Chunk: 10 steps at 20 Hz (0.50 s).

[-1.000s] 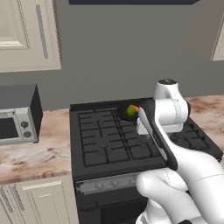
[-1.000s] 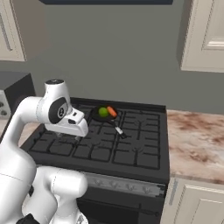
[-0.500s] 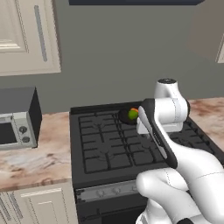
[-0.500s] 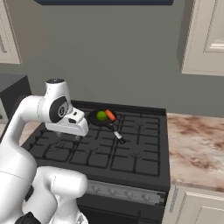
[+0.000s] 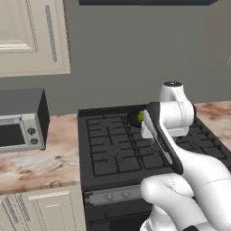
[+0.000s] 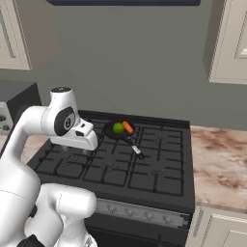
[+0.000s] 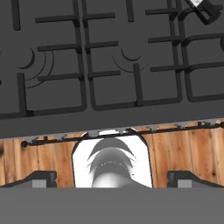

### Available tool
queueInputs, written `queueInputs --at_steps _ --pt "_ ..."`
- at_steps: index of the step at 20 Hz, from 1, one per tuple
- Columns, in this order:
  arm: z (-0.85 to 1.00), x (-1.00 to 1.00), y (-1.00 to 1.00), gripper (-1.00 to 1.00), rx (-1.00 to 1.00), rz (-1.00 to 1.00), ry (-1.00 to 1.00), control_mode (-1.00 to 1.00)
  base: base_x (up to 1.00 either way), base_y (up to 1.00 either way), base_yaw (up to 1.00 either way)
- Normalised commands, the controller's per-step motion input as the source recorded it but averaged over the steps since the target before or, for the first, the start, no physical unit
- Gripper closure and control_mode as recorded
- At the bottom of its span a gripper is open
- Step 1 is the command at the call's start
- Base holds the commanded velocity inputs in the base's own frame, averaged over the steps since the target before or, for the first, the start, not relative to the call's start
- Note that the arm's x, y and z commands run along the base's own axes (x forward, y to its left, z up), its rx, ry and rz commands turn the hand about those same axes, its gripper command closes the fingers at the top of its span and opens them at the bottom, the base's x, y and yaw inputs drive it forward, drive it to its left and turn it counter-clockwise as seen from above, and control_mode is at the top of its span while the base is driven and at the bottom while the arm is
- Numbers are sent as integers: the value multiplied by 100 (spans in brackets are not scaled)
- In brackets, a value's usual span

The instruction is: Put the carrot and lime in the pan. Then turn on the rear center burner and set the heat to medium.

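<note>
The black pan (image 6: pixel 112 133) stands at the rear middle of the stove, with the green lime (image 6: pixel 118 128) and the orange carrot (image 6: pixel 128 127) lying inside it. The pan hides the rear center burner beneath it. The pan's handle (image 6: pixel 135 147) points toward the stove's front, and its silver tip (image 7: pixel 204 7) sits at the upper right of the hand view. My gripper (image 6: pixel 86 148) hangs over the left grates, left of the pan and in front of it. In the hand view my gripper (image 7: pixel 112 178) is open, its fingertips (image 7: pixel 42 177) wide apart with nothing between them. In the left base view my arm partly covers the lime (image 5: pixel 140 117).
A row of knobs (image 6: pixel 144 212) runs along the stove's front panel. A microwave (image 5: pixel 20 122) stands on the counter left of the stove. Marbled counter (image 6: pixel 217 164) lies to the right. Wall cabinets (image 5: pixel 27 36) hang above, and a wood floor (image 7: pixel 183 148) lies below the stove front.
The whole picture has shifted slightly, so the base has moved a little. The gripper stays open over the left grates. Carrot and lime lie in the pan as before.
</note>
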Motion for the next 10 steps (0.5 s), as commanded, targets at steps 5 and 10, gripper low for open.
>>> queueInputs --at_steps 5,10 --pt "0 0 0 -100 0 0 0 100 25 2 1" --pt "0 0 0 -100 0 0 0 100 -62 7 -7"
